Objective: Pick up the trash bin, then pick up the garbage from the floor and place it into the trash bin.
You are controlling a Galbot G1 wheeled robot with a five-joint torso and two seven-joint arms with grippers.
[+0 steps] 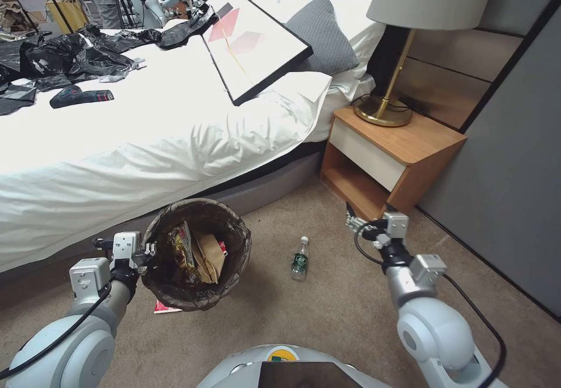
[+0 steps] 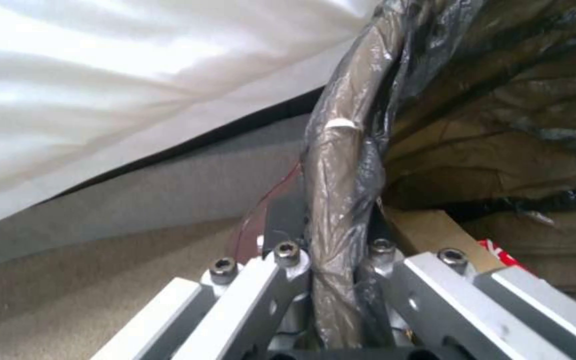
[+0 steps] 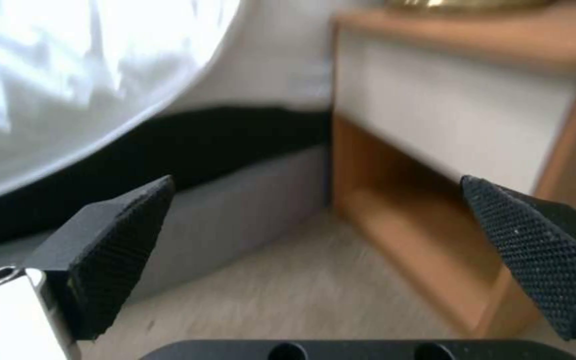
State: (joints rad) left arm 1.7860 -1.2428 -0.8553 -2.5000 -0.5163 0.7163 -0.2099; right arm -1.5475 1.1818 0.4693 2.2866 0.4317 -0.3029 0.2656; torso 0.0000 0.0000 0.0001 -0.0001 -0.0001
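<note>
Pinching the bag-lined rim of the trash bin (image 1: 197,253) beside the bed, the left gripper (image 1: 147,253) holds it off the carpet, while the bottle (image 1: 300,258) lies lengthwise between bin and spread, empty right gripper (image 1: 352,222), nearer the former.

Left gripper (image 2: 331,260) at lower centre, fingers (image 2: 288,225) clamped on bag-covered rim of trash bin (image 2: 341,165). Brown paper scrap (image 2: 428,230) and red packet (image 2: 501,252) inside, lower right. White bedding (image 2: 121,75) upper left, carpet (image 2: 81,295) lower left.
</note>
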